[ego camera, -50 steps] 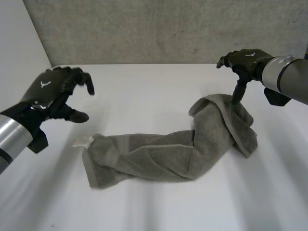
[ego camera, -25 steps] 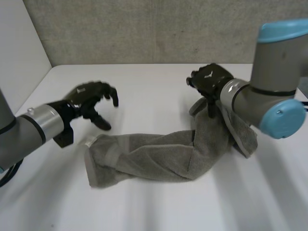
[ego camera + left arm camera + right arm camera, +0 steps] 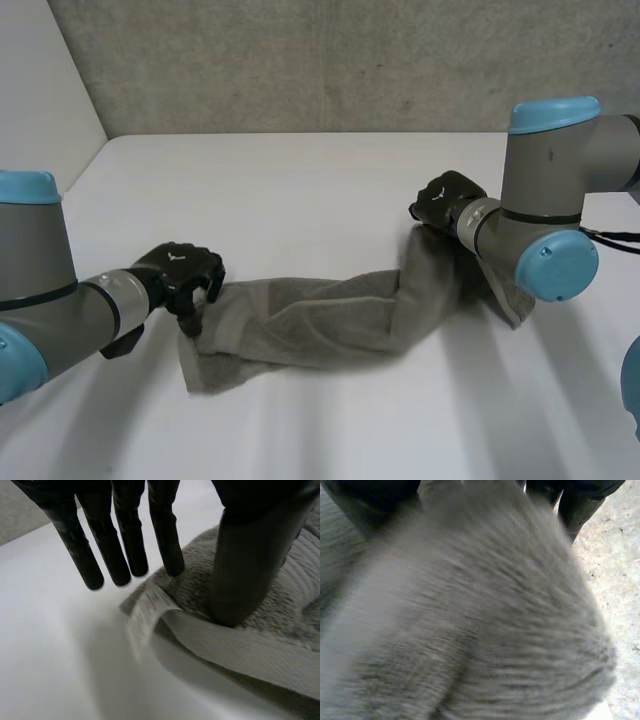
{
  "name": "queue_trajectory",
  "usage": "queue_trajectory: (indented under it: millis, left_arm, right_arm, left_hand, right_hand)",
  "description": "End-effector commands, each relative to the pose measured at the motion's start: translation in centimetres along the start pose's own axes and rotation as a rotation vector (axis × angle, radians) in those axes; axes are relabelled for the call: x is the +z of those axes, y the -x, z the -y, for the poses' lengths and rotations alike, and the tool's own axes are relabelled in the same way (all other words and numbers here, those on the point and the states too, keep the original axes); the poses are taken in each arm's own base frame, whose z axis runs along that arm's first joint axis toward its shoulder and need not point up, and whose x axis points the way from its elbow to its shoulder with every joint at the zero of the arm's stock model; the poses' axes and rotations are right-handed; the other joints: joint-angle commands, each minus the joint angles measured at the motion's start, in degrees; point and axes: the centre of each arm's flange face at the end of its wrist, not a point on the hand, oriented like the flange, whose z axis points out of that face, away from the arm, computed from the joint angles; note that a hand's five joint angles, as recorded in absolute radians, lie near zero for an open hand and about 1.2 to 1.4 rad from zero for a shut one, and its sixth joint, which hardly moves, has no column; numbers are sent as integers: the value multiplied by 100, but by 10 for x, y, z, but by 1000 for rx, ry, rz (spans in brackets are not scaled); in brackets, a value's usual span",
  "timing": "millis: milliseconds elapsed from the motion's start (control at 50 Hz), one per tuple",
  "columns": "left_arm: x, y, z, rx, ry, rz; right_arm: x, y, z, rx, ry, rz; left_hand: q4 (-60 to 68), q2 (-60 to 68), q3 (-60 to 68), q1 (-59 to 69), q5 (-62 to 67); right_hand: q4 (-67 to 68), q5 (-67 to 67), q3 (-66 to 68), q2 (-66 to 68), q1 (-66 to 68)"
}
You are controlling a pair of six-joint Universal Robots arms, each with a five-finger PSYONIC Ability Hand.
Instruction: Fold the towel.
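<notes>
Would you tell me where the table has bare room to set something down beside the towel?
Bare table lies between the towel and the back wall, and again between the towel and the near edge. It is crowded at the towel's ends, where the left hand and right hand sit.

Head view: looked down from behind over whole tabletop (image 3: 300,190). Wrist views: sat close on towel (image 3: 330,320) ends; towel shared by all three.

A grey towel (image 3: 330,320) lies rumpled in a long, bent strip.
</notes>
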Motion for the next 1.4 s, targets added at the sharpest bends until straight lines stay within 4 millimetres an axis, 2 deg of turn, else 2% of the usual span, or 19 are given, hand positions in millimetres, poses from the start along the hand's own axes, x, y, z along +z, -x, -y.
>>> queue_trajectory:
  millis: [20, 120, 180, 240, 280, 300, 340, 380, 400, 440, 560, 720, 760, 920, 1040, 1240, 1280, 1320, 1400]
  left_arm:
    - [-2, -13, -2, 3, 16, -41]
    - [-3, -13, 2, 9, 20, -43]
    - [0, -5, 19, 37, -39, -13]
    - [3, 10, 52, 59, -133, 48]
    - [-4, 30, 92, 74, -252, 156]
    - [-4, 30, 92, 74, -253, 157]
    - [-8, 39, 112, 74, -319, 207]
    - [-29, 52, 159, 38, -518, 282]
    - [-30, 52, 159, 38, -519, 282]
    - [-65, 63, 200, -59, -746, 304]
    - [-92, 70, 225, -190, -950, 265]
    - [-60, 55, 166, -228, -757, 167]
    - [-43, 44, 125, -214, -625, 102]
    - [-23, 8, 24, -75, -324, -18]
    - [-30, -6, -13, 26, -206, -26]
    - [-67, -13, -14, 37, -207, -5]
    - [-73, -14, -12, 44, -220, 2]
    - [-84, -17, -8, 58, -250, 17]
    - [-96, -14, -3, 71, -288, 50]
  right_arm:
    - [-5, 5, 2, -94, 6, 31]
    - [-12, 11, 1, -209, 33, 107]
    - [-9, -7, 18, -248, -30, 26]
    - [-5, -44, 48, -200, -159, -163]
    - [-16, -94, 85, -56, -352, -383]
    - [-16, -94, 86, -55, -353, -384]
    - [-31, -121, 104, 44, -466, -479]
    - [-70, -163, 135, 241, -690, -583]
    - [-70, -164, 135, 242, -691, -583]
    - [-96, -194, 144, 389, -841, -620]
    - [-101, -198, 149, 458, -922, -584]
    - [-55, -115, 112, 331, -641, -194]
    - [-39, -67, 88, 251, -486, -44]
    - [-27, 12, 12, 99, -174, 172]
    - [-37, 26, -11, 100, -99, 220]
    - [-76, 13, -11, 109, -95, 202]
    - [-82, 14, -13, 110, -82, 207]
    - [-93, 23, -18, 102, -50, 247]
    - [-109, 31, -33, -1, 11, 312]
  left_hand:
    - [3604, 3602, 3622, 3631, 3607]
    - [3615, 3613, 3633, 3642, 3618]
    - [3615, 3613, 3633, 3642, 3618]
    - [3615, 3613, 3633, 3642, 3618]
    - [3615, 3613, 3633, 3642, 3618]
    - [3615, 3613, 3633, 3642, 3618]
    - [3615, 3613, 3633, 3642, 3618]
    - [3615, 3613, 3633, 3642, 3618]
    - [3615, 3613, 3633, 3642, 3618]
    - [3615, 3613, 3633, 3642, 3618]
    - [3615, 3613, 3633, 3642, 3618]
    - [3615, 3613, 3633, 3642, 3618]
    - [3615, 3613, 3633, 3642, 3618]
    - [3615, 3613, 3633, 3642, 3618]
    - [3615, 3613, 3633, 3642, 3618]
    - [3615, 3613, 3633, 3642, 3618]
    - [3615, 3613, 3633, 3642, 3618]
    - [3615, 3613, 3633, 3642, 3618]
    - [-653, -655, -635, -626, -650]
  right_hand:
    - [2001, 1948, 2045, 1820, 1856]
    - [2001, 1948, 2045, 1820, 1856]
    - [2001, 1948, 2045, 1820, 1856]
    - [2001, 1948, 2045, 1820, 1856]
    - [2001, 1948, 2045, 1820, 1856]
    - [2001, 1948, 2045, 1820, 1856]
    - [2001, 1948, 2045, 1820, 1856]
    - [2001, 1948, 2045, 1820, 1856]
    - [2001, 1948, 2045, 1820, 1856]
    - [2001, 1948, 2045, 1820, 1856]
    - [2001, 1948, 2045, 1820, 1856]
    - [2001, 1948, 2045, 1820, 1856]
    - [2001, 1948, 2045, 1820, 1856]
    - [816, 764, 860, 635, 671]
    - [510, 457, 553, 328, 365]
    - [477, 425, 521, 296, 332]
    - [-12, -64, 32, -193, -156]
    - [-2773, -2825, -2729, -2954, -2918]
    - [-3207, -3260, -3163, -3389, -3352]
